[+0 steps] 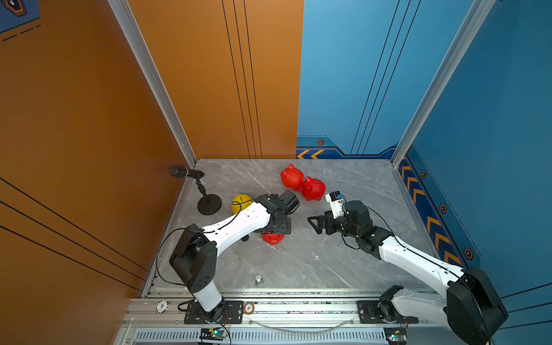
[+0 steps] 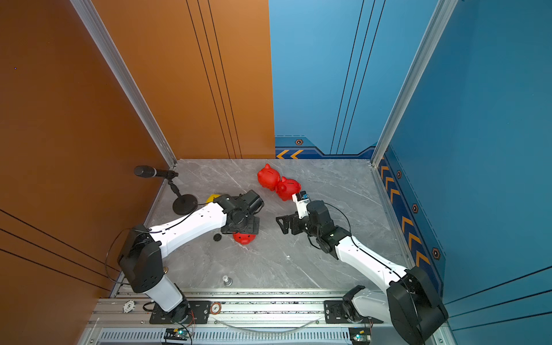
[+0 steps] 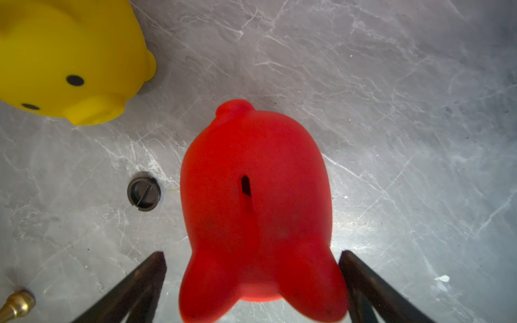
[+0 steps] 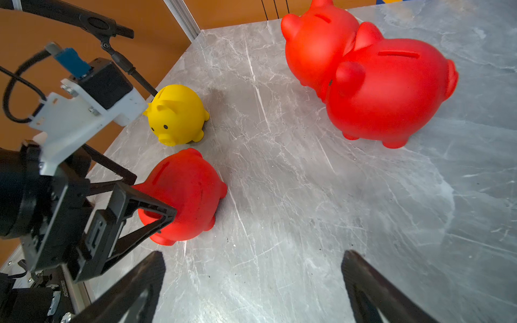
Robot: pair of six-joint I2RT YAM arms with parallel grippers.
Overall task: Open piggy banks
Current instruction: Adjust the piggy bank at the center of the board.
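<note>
Grey marble desk [image 1: 298, 268]. Left claw [image 3: 251, 254] open, straddling red piggy bank [image 3: 254, 195]; right claw [image 4: 251, 254] open, empty. Black plug [image 3: 144, 191] beside bank: seen in left wrist view, not right.

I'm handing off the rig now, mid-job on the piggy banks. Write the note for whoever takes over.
Left gripper: open, jaws on either side of the near red piggy bank, which stands upright; no grip visible.
Right gripper: open, empty, above the table.
Yellow piggy bank: upright, beside the near red one.
Back red piggy banks: upright, touching each other.
Done: one black plug lies loose beside the near red piggy bank; which bank it came from cannot be told.
Left: undersides are hidden, so check every bank for its plug.
</note>
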